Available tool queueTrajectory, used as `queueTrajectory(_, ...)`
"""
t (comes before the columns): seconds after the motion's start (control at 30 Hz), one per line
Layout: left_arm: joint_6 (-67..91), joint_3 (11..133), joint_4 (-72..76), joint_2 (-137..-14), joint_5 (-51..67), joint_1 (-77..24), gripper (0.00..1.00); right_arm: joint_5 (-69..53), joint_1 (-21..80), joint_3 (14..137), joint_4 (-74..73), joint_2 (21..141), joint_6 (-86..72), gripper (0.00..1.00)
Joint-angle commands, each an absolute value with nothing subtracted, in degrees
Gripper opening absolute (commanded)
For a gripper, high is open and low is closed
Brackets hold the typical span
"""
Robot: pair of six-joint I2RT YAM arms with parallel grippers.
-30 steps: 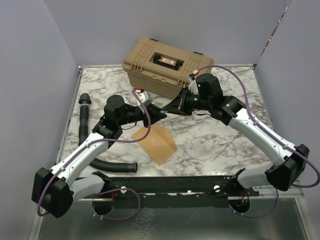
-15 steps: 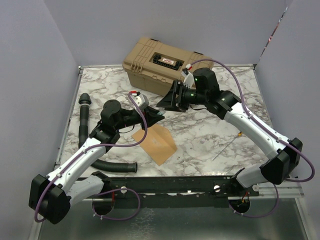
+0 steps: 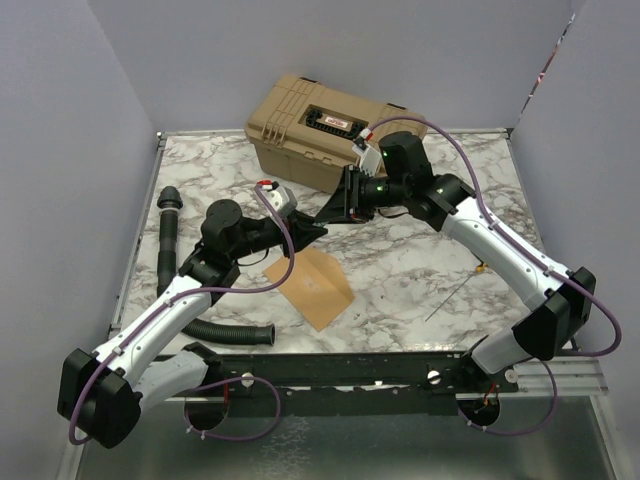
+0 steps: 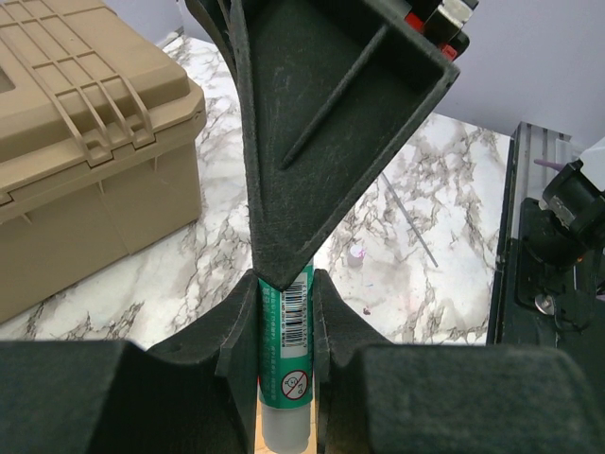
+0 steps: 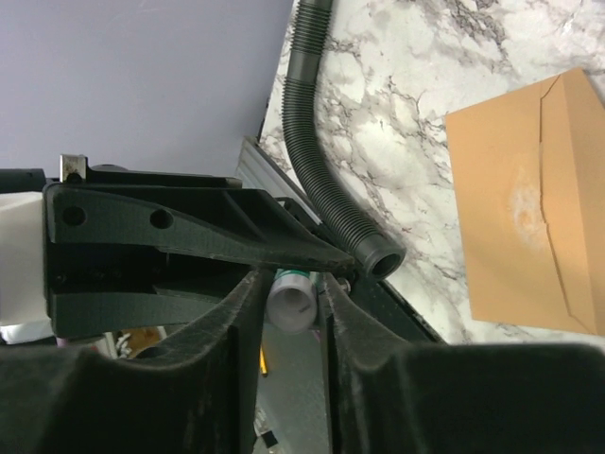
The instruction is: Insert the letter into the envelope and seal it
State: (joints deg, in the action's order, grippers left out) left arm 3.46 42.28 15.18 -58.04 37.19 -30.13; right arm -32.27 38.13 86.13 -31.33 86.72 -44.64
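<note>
Envelope [image 3: 310, 285] is judged light, limp, best pinched at an edge. Glue stick [image 4: 286, 350] is clamped in the left hand [image 4: 284, 312]; the right hand's [image 5: 293, 284] grip is unclear.

Marble-patterned table [image 3: 400, 280]: tan case [image 3: 300, 140] far centre, black corrugated hose [image 3: 166, 250] left, envelope [image 3: 312, 290] flat near centre.

right gripper [image 5: 288, 284] fingers flank glue stick [image 5: 290, 305] end; black hose [image 5: 317, 142] near envelope [image 5: 515, 218], flat on marble table [image 5: 406, 104].

Left tool [image 4: 284, 295] and right tool [image 5: 292, 284] tip-to-tip, aloft
</note>
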Motion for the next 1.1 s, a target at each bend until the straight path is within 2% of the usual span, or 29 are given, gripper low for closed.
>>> queueTrajectory(0.0,3.6,41.7,15.7,-57.1,34.2,-30.5,0.00,-37.0,38.3,88.3,-32.6,88.1,-44.0,0.21)
queueTrajectory(0.1,3.7,42.0,14.6,-56.7,33.3,-30.5,0.00,-37.5,38.3,88.2,-32.0,88.1,-45.2,0.05)
queueTrajectory(0.13,4.0,42.1,14.2,-56.6,32.7,-30.5,0.07,-37.1,38.3,88.0,-31.7,87.8,-45.6,0.03)
queueTrajectory(0.23,4.3,42.5,11.2,-55.7,31.0,-30.4,0.50,-34.4,38.0,88.8,-32.3,87.2,-45.9,0.00)
queueTrajectory(0.3,4.6,42.5,9.3,-54.6,30.3,-30.3,0.64,-34.0,37.4,89.3,-32.6,87.3,-45.6,0.00)
queueTrajectory(0.37,4.8,42.4,8.1,-53.8,31.9,-30.1,0.69,-34.3,37.2,89.8,-33.0,87.4,-45.4,0.00)
queueTrajectory(0.47,4.8,42.4,7.1,-53.5,33.7,-29.8,0.71,-35.3,37.0,90.4,-33.1,87.5,-45.3,0.00)
queueTrajectory(0.57,4.7,42.4,7.0,-53.8,34.4,-29.4,0.63,-36.1,36.8,90.4,-33.7,87.7,-45.0,0.00)
queueTrajectory(0.7,2.9,42.8,5.7,-54.5,36.2,-28.6,0.36,-35.6,36.8,89.4,-33.8,87.5,-45.1,0.00)
queueTrajectory(0.97,0.9,41.8,3.3,-52.8,35.7,-26.9,0.08,-37.0,36.8,87.1,-31.0,87.3,-46.5,0.01)
queueTrajectory(1.03,0.9,41.9,3.5,-53.0,35.4,-26.9,0.03,-37.7,36.8,87.3,-31.0,87.6,-46.2,0.07)
queueTrajectory(1.07,0.9,41.9,3.7,-53.2,35.4,-26.9,0.00,-38.2,36.8,87.5,-30.9,87.8,-45.9,0.14)
